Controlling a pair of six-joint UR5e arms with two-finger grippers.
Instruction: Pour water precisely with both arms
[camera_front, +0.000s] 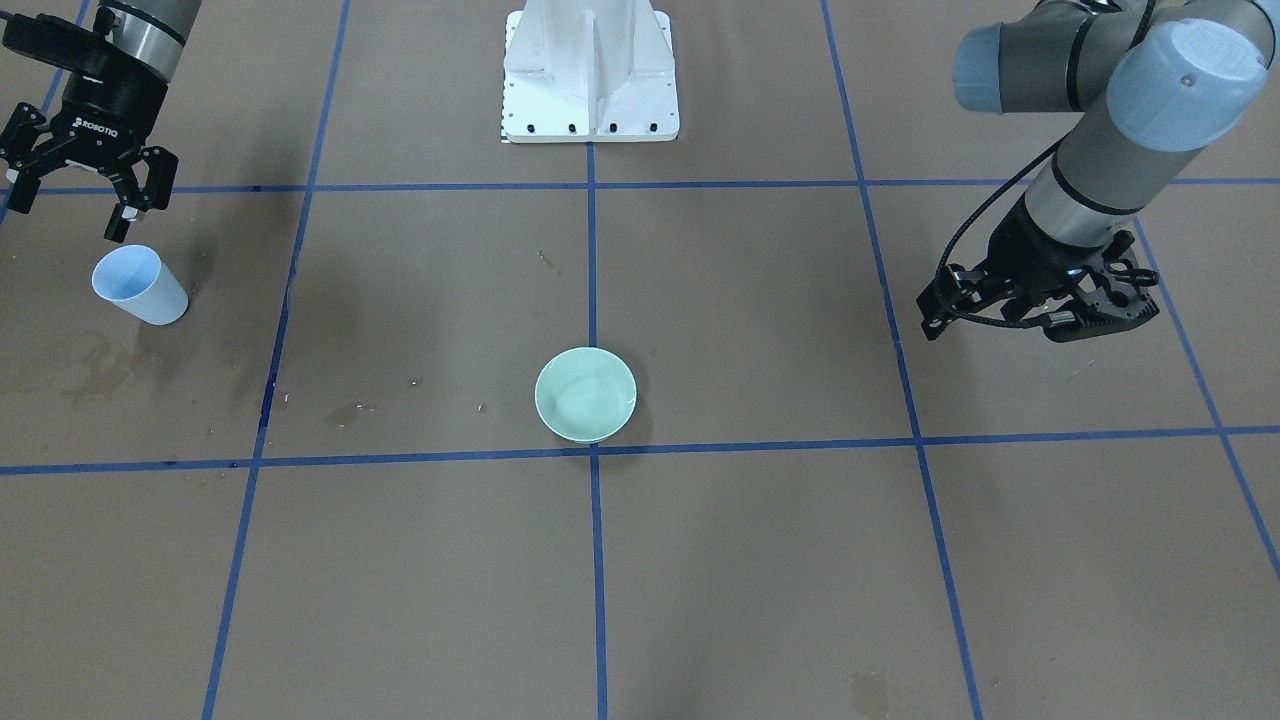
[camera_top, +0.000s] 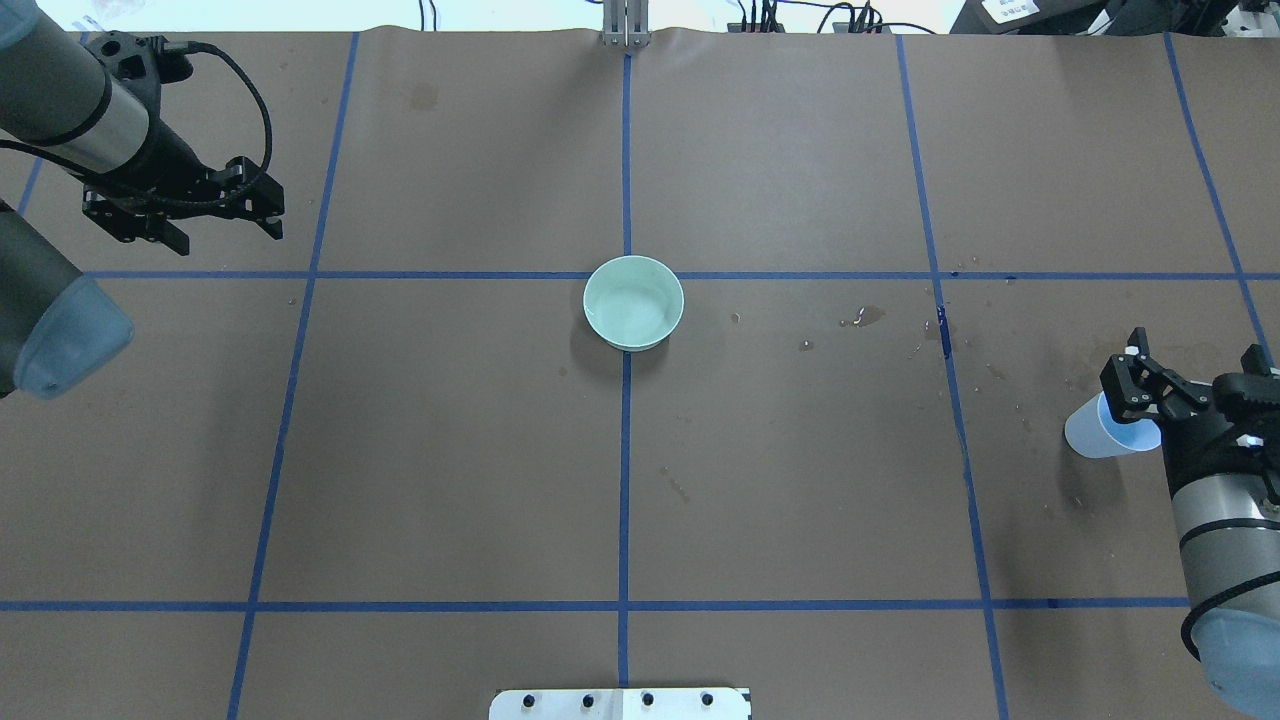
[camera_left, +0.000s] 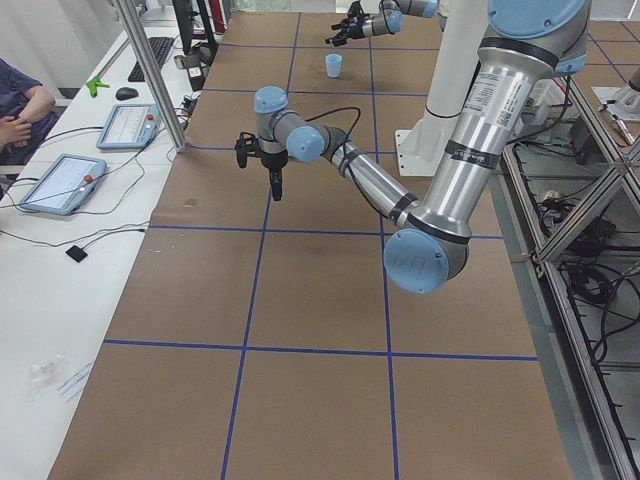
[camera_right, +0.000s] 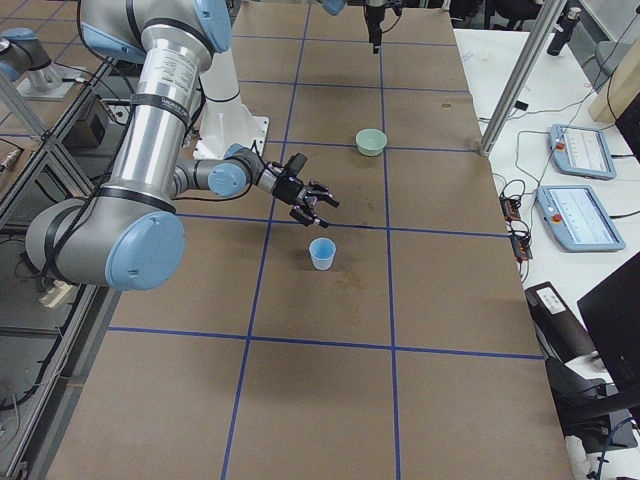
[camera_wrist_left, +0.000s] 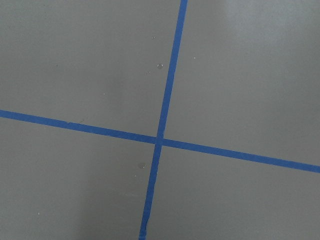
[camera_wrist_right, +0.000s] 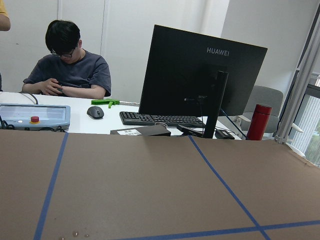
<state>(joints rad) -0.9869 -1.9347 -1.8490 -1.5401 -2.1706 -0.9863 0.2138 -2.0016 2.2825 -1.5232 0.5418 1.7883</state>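
- The cup (camera_top: 1095, 437) stands upright at the robot's right end of the desk (camera_top: 450, 450), its long axis vertical and its mouth facing up.
- The water is too clear to make out. Whether the cup holds any cannot be told. A few wet spots (camera_top: 868, 316) lie on the desk between the cup and the bowl (camera_top: 633, 303).
- The right fingers (camera_top: 1185, 385) are spread wide and hold nothing. In the overhead view the cup sits at about 8 o'clock from them, and one finger overlaps its rim there.
- The view from the desk's right end shows a gap between fingers and cup, so they hover near it and touch nothing.
- The right arm is by far the nearer to the cup. The left fingers (camera_top: 230, 215) hang well apart from it, over the far left of the desk. They are spread wide.
- In the overhead view the bowl lies just past 9 o'clock from the cup, at the middle of the desk. The left fingers are between 9 and 10 o'clock from the bowl.
- Judgement: the next move is for the right fingers to drop and straddle the cup's wall, closing across its upright axis without tipping it.
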